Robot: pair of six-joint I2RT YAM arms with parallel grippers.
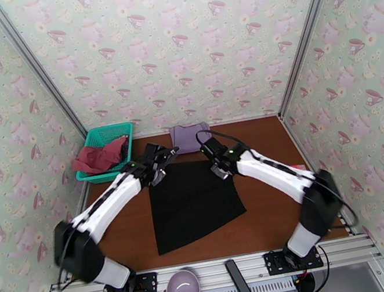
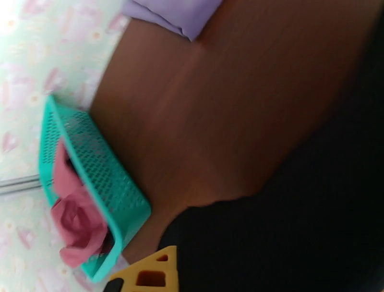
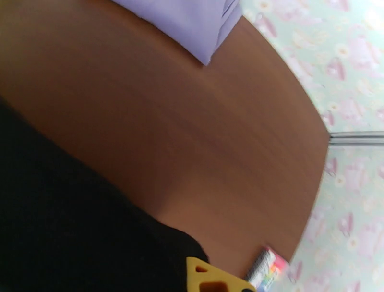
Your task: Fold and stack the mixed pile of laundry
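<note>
Three garments: one black garment [image 1: 193, 205] at center, one lavender cloth [image 1: 189, 137] at 12 o'clock, one dusty-red top [image 1: 98, 156] at 10 o'clock. One teal basket [image 1: 106, 134]. Two robot arms: left arm [image 1: 112, 195], right arm [image 1: 270, 173]. One lavender bowl [image 1: 183, 289] and one black bar [image 1: 240, 284] at 6 o'clock. One small colourful item [image 3: 269, 263] at 3 o'clock.

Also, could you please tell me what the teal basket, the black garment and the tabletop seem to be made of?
The teal basket looks like moulded plastic: stiff walls of regular mesh holes. The black garment seems a thin, matt fabric, held up by its far edge, without sheen. The tabletop looks like smooth brown wood or laminate, faintly grained.
</note>
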